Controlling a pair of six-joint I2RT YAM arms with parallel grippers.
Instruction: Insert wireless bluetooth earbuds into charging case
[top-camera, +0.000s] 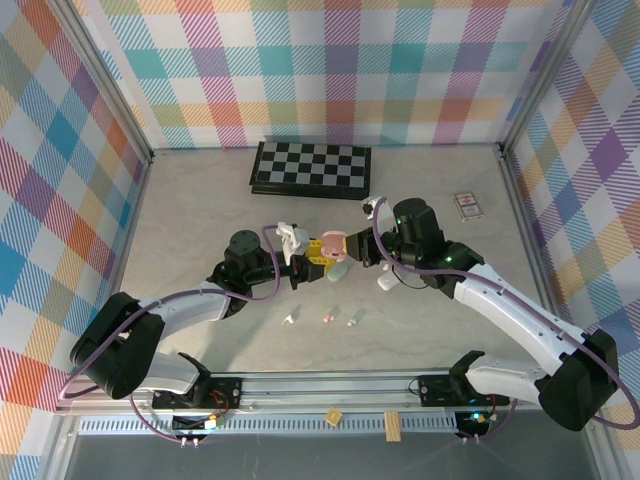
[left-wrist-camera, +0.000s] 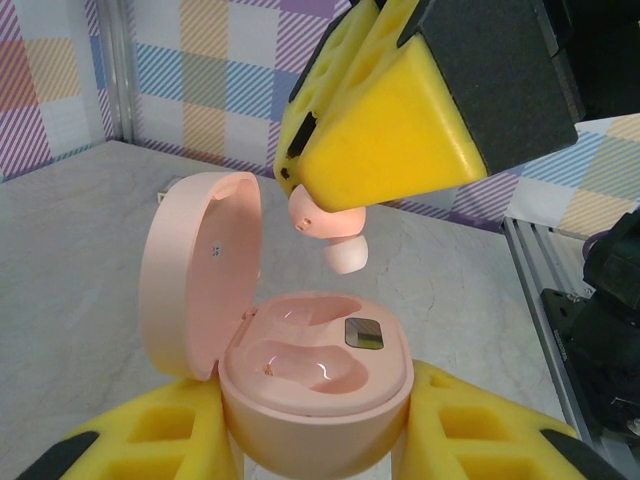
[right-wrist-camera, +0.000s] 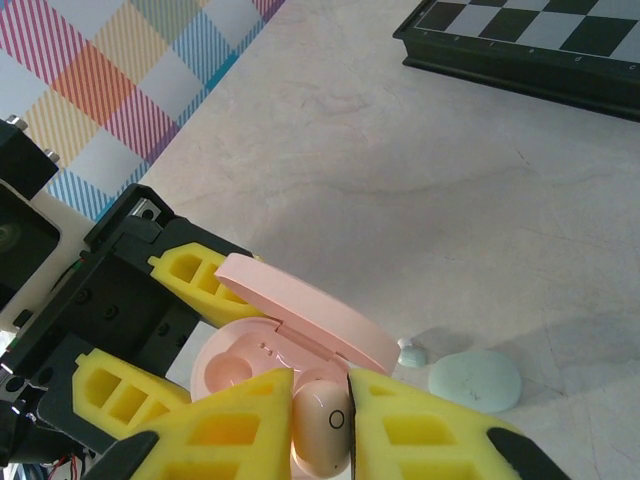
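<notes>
Left gripper (left-wrist-camera: 315, 445) is clamped on the pink charging case (left-wrist-camera: 320, 385) and holds it off the counter (top-camera: 200, 230) near the middle. The lid (left-wrist-camera: 195, 270) is hinged open and stands roughly upright on one side. Right gripper (right-wrist-camera: 320, 425) is clamped on the pink earbud (left-wrist-camera: 335, 238): yellow pads pinch its upper part, ear tip points down at the case. Key relation: the earbud hangs directly above the open case, close but apart, with a clear gap between the tip and the wells (left-wrist-camera: 290, 362) in the left wrist view. It sits over the far part of the tray, just beside the lid's free edge, and doesn't look centred on either well. The bud's long axis runs roughly vertical with a slight tilt. Insertion therefore looks like a short straight drop plus a small sideways trim toward the matching well; which well fits this bud can't be told from these views. The right arm is the one to move, the left only has to hold the case steady. Likely risk: the bud clips the lid or lands on the ridge between the wells. Three loose earbuds (top-camera: 328, 317) lie in a row toward the counter's near edge. A mint case (right-wrist-camera: 475, 380) lies near the middle with a mint earbud (right-wrist-camera: 412, 353) just beside it.
</notes>
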